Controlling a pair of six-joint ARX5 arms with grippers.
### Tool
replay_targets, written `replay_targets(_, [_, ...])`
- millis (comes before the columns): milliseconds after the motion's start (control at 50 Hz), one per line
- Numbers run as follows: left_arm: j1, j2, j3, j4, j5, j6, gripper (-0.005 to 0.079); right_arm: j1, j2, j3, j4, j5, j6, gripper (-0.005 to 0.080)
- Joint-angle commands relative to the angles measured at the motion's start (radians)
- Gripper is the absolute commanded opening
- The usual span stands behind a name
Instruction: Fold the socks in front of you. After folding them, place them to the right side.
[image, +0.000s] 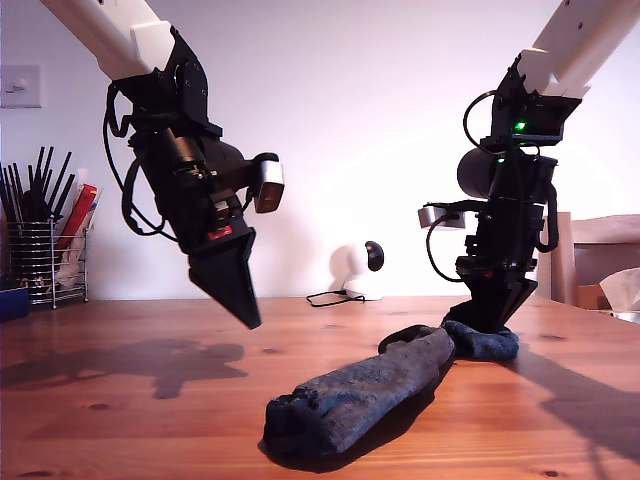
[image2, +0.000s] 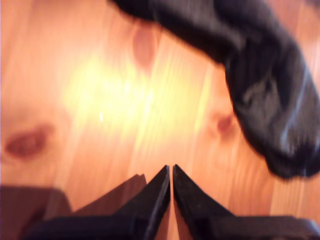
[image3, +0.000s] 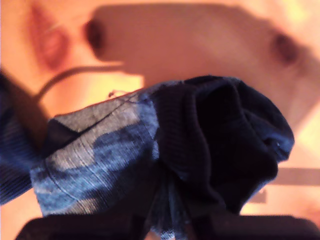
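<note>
The socks (image: 365, 395) lie on the wooden table (image: 120, 400) as one long dark roll, its long axis running from the near end at the exterior view's lower middle back toward that view's right. There the far end bunches into a blue-grey wad (image3: 165, 150).

My second gripper (image: 492, 322) stands nearly upright on that wad, jaws clenched on the fabric.

My first gripper (image: 250, 318) hangs above bare wood at the exterior view's left, tilted, jaws pressed together on nothing, the sock's end (image2: 270, 100) well apart from its tips.

Behind stand a wire utensil holder (image: 40, 255) at the exterior view's left edge and a small white camera (image: 355, 268) with its cable by the wall. No writing is readable.
</note>
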Motion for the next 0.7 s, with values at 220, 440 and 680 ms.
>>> replay_targets(220, [0.019, -0.014, -0.021, 0.047, 0.057, -0.004, -0.002, 0.024, -0.146, -0.232, 0.102, -0.007, 0.053, -0.0012])
replay_targets(440, [0.021, -0.014, -0.022, 0.077, 0.105, -0.008, -0.002, 0.043, -0.291, -0.427, 0.218, -0.005, 0.088, -0.0013])
replay_targets(680, [0.021, -0.014, -0.022, 0.08, 0.14, -0.008, -0.002, 0.047, -0.383, -0.582, 0.232, -0.023, 0.105, -0.0012])
